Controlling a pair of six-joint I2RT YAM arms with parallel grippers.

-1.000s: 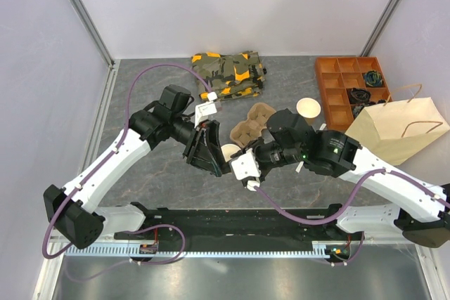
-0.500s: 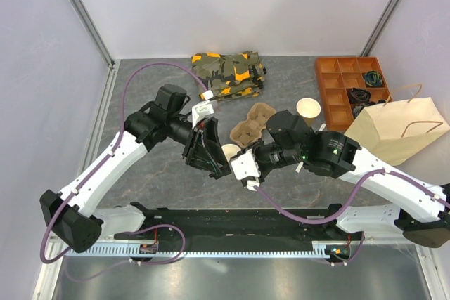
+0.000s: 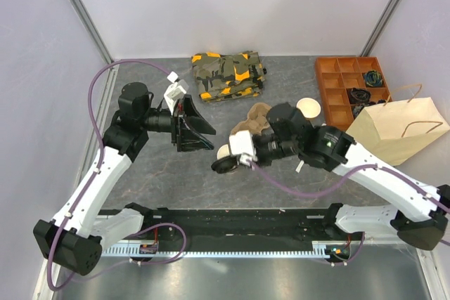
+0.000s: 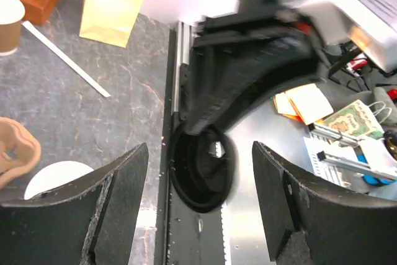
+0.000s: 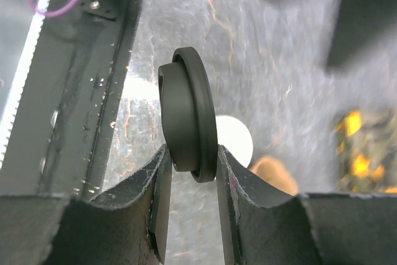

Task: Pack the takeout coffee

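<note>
My right gripper (image 5: pixel 191 153) is closed tight on the black lid (image 5: pixel 189 113). The lid stands up on its edge between my two fingers, held above the table. It is not on the cup.

Just past the lid is the coffee cup (image 3: pixel 223 150). Its top is open and I can see its pale inside. It sits on the table, just beside the cup carrier (image 3: pixel 254 119).

Here is what has changed. A moment ago my left gripper (image 4: pixel 200 147) was right in the middle, close to the cup. Now my left arm has pulled back a little to the left, still close to it. Its fingers are spread wide and hold nothing. My right gripper has turned a little with the lid.

So I think the lid job belongs to my right gripper alone now. The lid must be turned flat and pushed down on the cup. If it goes on crooked, it may pop off or tip the cup.

Farther back is the other cup (image 3: pixel 308 107), with no lid. Far on the right lies the paper bag (image 3: pixel 397 128). The coffee is not in it yet.
</note>
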